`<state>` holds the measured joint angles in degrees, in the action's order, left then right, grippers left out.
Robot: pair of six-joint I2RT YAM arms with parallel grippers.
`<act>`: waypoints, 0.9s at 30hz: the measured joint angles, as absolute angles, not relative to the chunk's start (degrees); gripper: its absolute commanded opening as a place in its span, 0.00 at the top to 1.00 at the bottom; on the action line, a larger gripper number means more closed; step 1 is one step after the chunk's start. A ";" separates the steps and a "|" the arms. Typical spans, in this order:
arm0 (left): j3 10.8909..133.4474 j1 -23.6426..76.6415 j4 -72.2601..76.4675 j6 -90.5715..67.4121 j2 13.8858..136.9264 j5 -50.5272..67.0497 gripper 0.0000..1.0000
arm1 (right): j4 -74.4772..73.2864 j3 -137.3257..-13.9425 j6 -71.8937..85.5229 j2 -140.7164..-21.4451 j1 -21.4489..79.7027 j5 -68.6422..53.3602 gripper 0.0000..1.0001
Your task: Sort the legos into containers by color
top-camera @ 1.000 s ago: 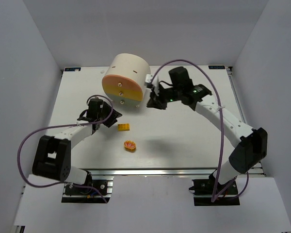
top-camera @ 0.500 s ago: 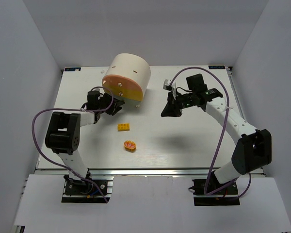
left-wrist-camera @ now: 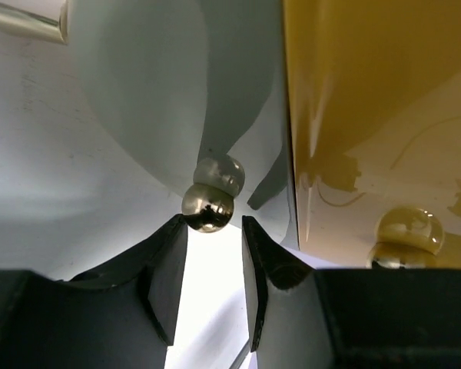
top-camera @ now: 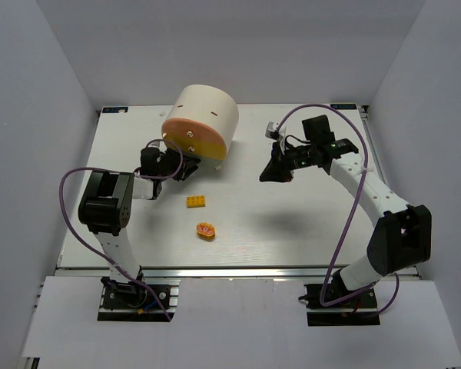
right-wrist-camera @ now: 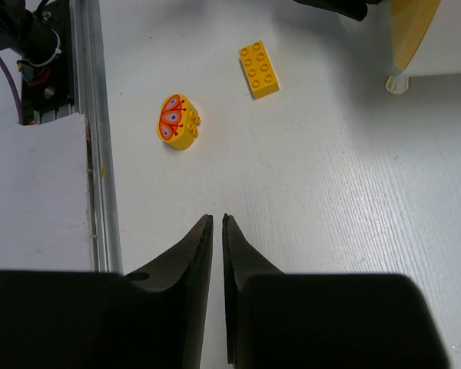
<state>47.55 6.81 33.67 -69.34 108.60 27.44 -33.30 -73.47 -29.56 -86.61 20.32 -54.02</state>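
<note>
The overhead view looks down on the whole table (top-camera: 292, 223), the left wrist view sits close against the cabinet (left-wrist-camera: 369, 100), and the right wrist view shares the yellow brick (right-wrist-camera: 259, 69) with overhead.

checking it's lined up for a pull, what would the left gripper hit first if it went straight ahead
The left gripper would meet the small shiny knob first, right at its open jaws, on the pale drawer front; exact depth is unclear.

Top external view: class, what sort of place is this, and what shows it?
Probably a robot lab test cell: the left arm and right arm are bolted at a white table, plain white walls box it in, and toys lie there, a cabinet and a yellow brick.
</note>
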 measured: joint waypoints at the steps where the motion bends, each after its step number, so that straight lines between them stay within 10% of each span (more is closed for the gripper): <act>1: 47.55 6.81 33.87 -69.47 108.81 27.42 0.56 | -33.30 -73.47 -29.58 -86.61 20.23 -54.02 0.84; 14: 49.30 6.31 30.55 -67.33 109.30 26.13 0.47 | -33.34 -73.47 -29.76 -86.61 19.86 -54.19 0.81; 27: 52.66 6.20 27.42 -64.18 109.51 24.84 0.80 | -34.09 -73.49 -30.55 -86.74 19.84 -54.22 0.80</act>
<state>52.66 6.20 27.42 -64.18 109.51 24.84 -34.09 -73.49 -30.55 -86.74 19.84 -54.22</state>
